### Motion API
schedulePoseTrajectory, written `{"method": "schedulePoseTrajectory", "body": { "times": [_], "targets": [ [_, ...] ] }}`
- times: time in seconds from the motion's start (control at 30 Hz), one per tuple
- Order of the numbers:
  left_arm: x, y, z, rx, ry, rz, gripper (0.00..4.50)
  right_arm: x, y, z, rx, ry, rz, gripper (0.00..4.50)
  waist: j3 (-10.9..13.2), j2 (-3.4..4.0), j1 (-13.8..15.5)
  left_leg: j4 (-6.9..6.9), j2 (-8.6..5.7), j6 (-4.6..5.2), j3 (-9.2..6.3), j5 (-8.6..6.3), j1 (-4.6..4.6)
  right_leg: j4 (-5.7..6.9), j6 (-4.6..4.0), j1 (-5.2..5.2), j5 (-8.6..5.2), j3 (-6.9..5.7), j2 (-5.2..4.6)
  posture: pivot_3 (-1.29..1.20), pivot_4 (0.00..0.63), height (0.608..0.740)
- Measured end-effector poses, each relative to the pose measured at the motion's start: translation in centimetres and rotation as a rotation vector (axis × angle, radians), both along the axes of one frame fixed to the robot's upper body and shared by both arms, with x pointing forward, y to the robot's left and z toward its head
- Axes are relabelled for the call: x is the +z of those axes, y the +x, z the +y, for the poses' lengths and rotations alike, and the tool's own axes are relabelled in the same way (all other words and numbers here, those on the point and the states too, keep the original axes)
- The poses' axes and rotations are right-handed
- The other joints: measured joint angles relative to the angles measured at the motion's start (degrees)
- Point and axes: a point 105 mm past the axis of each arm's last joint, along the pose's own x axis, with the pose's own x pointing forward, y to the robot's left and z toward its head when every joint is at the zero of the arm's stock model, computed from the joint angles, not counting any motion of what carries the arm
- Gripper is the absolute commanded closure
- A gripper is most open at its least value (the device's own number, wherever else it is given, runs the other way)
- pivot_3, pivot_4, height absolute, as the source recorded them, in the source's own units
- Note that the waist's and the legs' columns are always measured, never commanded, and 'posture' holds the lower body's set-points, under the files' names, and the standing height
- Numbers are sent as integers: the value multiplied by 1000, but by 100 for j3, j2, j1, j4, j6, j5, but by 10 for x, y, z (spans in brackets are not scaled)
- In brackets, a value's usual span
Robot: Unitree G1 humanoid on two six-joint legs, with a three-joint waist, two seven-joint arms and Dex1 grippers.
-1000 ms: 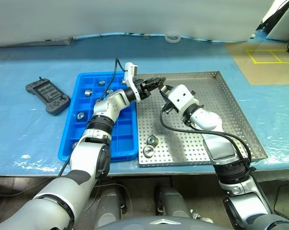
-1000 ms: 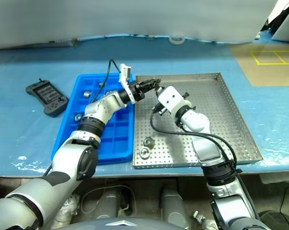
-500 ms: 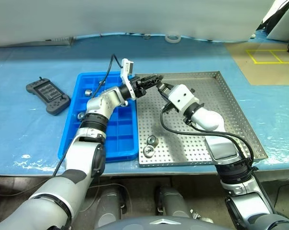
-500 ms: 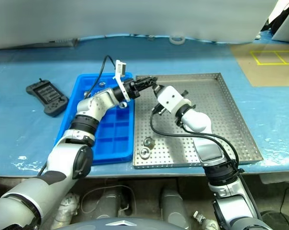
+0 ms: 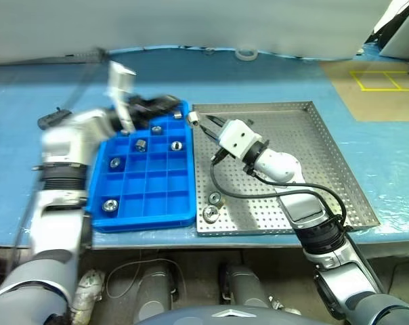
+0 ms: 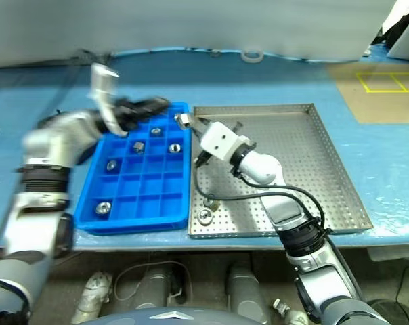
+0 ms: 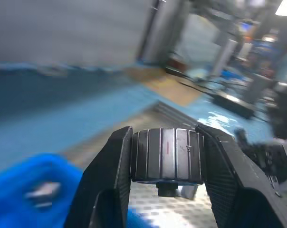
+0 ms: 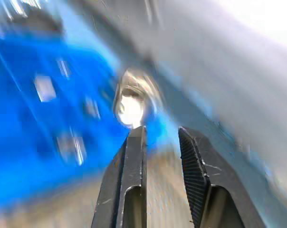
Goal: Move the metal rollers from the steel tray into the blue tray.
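Black left fingers (image 5: 202, 122) pinch a metal roller (image 5: 193, 118) at their tips; right fingers (image 7: 229, 175) stand apart, empty.

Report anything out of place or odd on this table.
Nothing is spilled or damaged. One thing stands out: a metal roller is in mid-air just off the tip of the right gripper, above the seam between the blue tray and the steel tray. It is not gripped. Two rollers remain in the steel tray.
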Motion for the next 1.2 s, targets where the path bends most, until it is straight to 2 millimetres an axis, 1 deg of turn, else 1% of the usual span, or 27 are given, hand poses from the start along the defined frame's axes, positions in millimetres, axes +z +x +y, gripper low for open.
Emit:
{"method": "schedulePoseTrajectory", "body": {
  "times": [0.03, 0.07, 0.1, 0.17, 0.2, 0.23, 0.27, 0.33, 0.5, 0.57, 0.67, 0.77, 0.8, 0.87, 0.93, 1.03, 1.2],
  "targets": [
    [6, -3, 10, 33, -3, -29, 2755, -8, 3, -8, -27, -6, 30, 3468, 3, 5, 35, -1, -1, -2, 0, 1, 1, -2, 0, 3, 0, 1, -1, -88, 150, 740],
    [7, -5, 11, 39, -6, -41, 2755, -9, 4, -7, -26, -3, 35, 3468, 5, 11, 109, -2, -2, -7, 0, 4, 6, 4, 0, 7, 0, 0, -2, -71, 150, 740],
    [4, -5, 8, 32, -12, -39, 2755, -5, 5, -2, -9, 3, 27, 3468, 6, 12, 172, -2, -1, -16, 0, 10, 10, 8, 0, 8, 0, 0, -1, -66, 150, 740],
    [-15, -4, -3, 3, -23, 11, 2755, 8, 4, 16, 57, 12, -14, 3468, 6, 12, 246, -1, 0, -20, 0, 13, 9, 15, 0, 3, 0, -1, -1, -54, 150, 740],
    [-27, -5, -7, -6, -37, 49, 2755, 12, 4, 21, 78, 11, -30, 3468, 5, 9, 270, -1, 2, -22, 0, 15, 8, 15, 0, 1, 0, -2, -1, -52, 150, 740],
    [-36, -6, -8, -8, -47, 82, 2755, 13, 3, 21, 83, 8, -32, 3468, 6, -3, 298, 0, 3, -31, 0, 21, 8, 16, 0, 1, 0, -3, 0, -51, 150, 740],
    [-39, -6, -8, -5, -49, 92, 2755, 12, 3, 20, 84, 5, -27, 3468, 8, -10, 309, 0, 4, -35, -1, 23, 7, 17, 0, 0, 0, -4, 0, -51, 150, 740],
    [-42, -7, -8, 11, -47, 100, 2755, 9, 3, 20, 86, 1, -15, 3468, 8, -13, 324, -1, 4, -39, -1, 25, 5, 16, 0, -1, 0, -5, 1, -51, 150, 740],
    [-39, -9, -16, 8, -71, 89, 2755, 7, 3, 20, 90, -3, -9, 3468, 8, -13, 318, -1, 4, -42, -2, 27, 7, 17, 1, 0, 0, -4, 1, -66, 150, 740],
    [-43, -11, -16, 3, -68, 105, 2755, 5, 2, 20, 89, -3, -4, 3468, 8, -13, 309, -3, 5, -43, -2, 28, 8, 17, 1, -1, 0, -4, 3, -71, 150, 740],
    [-57, -21, -22, -53, 11, 135, 2755, 0, 0, 18, 85, -6, 9, 3468, 7, -14, 304, -7, 6, -40, -2, 29, 8, 16, 1, -4, 0, -4, 4, -79, 150, 740],
    [-79, -37, -30, -144, 218, 139, 2755, -5, -2, 15, 76, -11, 22, 3468, 7, -14, 295, -11, 7, -41, -2, 31, 11, 15, 1, -4, 0, -3, 6, -84, 150, 740],
    [-86, -41, -33, -173, 259, 144, 2755, -6, -2, 15, 73, -12, 24, 3468, 7, -14, 293, -13, 7, -47, -2, 32, 13, 16, 1, -4, 0, -3, 6, -88, 150, 740],
    [-96, -45, -38, -217, 318, 151, 2755, -5, -2, 16, 76, -9, 20, 3468, 7, -14, 302, -14, 10, -56, -3, 36, 15, 17, 1, -3, 0, -4, 9, -92, 150, 740],
    [-108, -54, -42, -281, 399, 160, 2755, -2, -4, 20, 83, -3, 11, 3468, 7, -14, 297, -17, 10, -61, -3, 39, 23, 18, 2, 2, 0, -2, 10, -94, 150, 740],
    [-124, -63, -44, -340, 456, 191, 2755, -3, -4, 20, 82, -2, 11, 3468, 7, -14, 292, -24, 10, -67, -2, 42, 43, 19, 1, 13, 0, 2, 11, -103, 150, 740],
    [-166, -74, -40, -375, 549, 299, 2755, -7, -4, 18, 68, -9, 18, 3468, 7, -14, 284, -46, 11, -84, -2, 53, 51, 19, 2, 9, 0, 3, 16, -112, 150, 740]
  ]
}}
